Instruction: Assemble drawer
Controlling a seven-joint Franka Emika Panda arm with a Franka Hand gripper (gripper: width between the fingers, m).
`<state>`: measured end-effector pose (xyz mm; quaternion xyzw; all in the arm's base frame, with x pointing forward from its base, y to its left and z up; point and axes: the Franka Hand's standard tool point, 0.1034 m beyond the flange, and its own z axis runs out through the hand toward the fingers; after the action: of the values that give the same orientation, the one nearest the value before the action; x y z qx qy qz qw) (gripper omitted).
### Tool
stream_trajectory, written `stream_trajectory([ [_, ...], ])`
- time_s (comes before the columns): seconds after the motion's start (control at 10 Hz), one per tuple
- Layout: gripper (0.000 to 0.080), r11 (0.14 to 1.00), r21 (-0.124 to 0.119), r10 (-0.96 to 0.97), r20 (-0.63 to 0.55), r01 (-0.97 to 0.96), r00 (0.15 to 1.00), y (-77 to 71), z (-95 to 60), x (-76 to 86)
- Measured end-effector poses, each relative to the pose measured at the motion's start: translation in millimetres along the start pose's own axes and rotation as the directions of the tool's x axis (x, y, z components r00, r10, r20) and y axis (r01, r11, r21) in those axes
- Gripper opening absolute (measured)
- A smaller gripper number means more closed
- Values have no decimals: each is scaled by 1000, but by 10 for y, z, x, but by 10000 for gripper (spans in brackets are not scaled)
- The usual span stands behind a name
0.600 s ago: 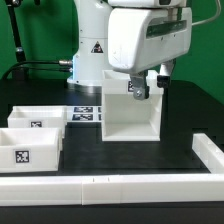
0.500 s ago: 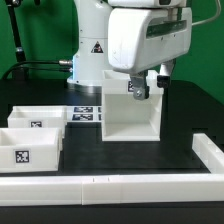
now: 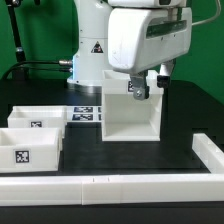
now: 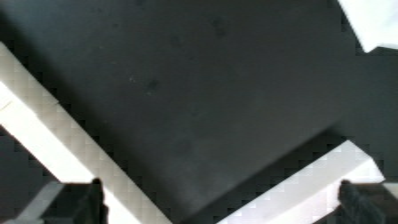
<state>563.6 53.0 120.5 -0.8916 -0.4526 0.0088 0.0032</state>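
- Currently gripper spread wide, nothing held; hovers over table in front of drawer casing.
- Casing upright on table.
- Two trays at casing's 8 o'clock, apart from it.

- Glossy white rounded plastic arm shells
- Black triangular warning sticker on the lower white link
- White two-finger gripper with blackish, blocky fingertips

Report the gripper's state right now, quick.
Gripper: open wide, gripping nothing.
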Motion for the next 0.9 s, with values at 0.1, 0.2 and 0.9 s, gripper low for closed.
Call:
stream_trajectory([
  [0.1, 650, 999, -6, 34, -6, -34, 999, -18, -19, -6],
  [0.2, 650, 995, -22, 96, -20, -96, 995, -110, -85, -66],
  [0.9, 650, 943, -32, 331, -21, -331, 943, -654, -244, -285],
])
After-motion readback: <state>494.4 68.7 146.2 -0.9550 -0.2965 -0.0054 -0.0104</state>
